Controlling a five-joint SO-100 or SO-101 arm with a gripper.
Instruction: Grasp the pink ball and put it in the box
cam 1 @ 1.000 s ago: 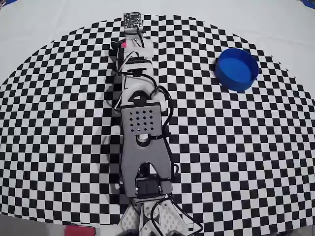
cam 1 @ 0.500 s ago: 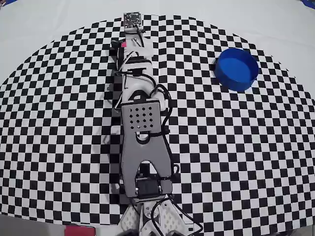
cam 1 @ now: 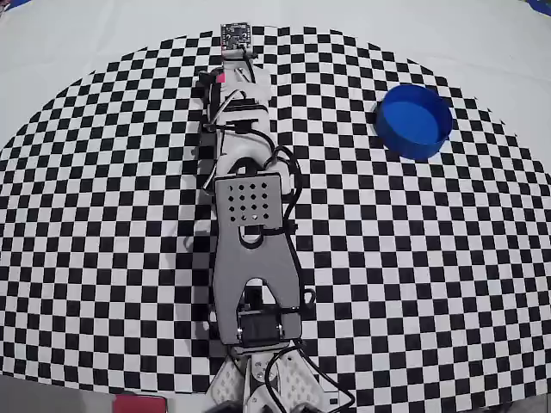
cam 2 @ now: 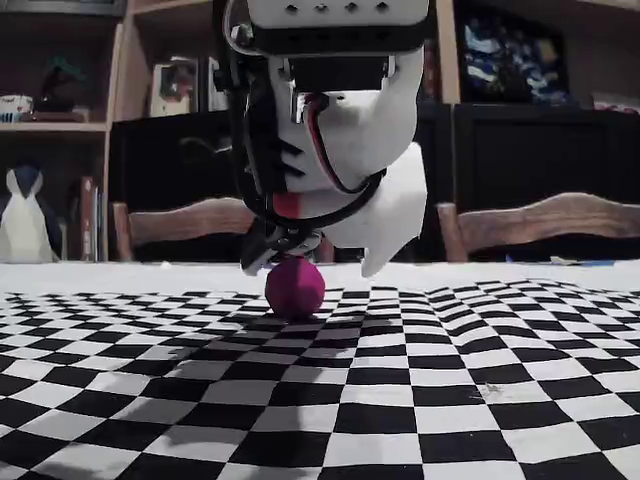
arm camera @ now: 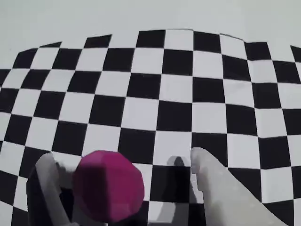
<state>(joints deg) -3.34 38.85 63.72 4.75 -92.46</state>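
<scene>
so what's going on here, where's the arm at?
The arm is stretched out across the checkered table, with its gripper lowered around the pink ball. In the wrist view the jaws are open, one on each side of the ball, with the left one close against it and a gap on the right. In the fixed view the ball rests on the table, not lifted. The blue box sits apart, to the right in the overhead view, and looks empty.

Grey-and-white printed plastic arm point(cam 1: 250, 249): perforated grey plate, black servo motors, looping black cables, small pink panel.
</scene>
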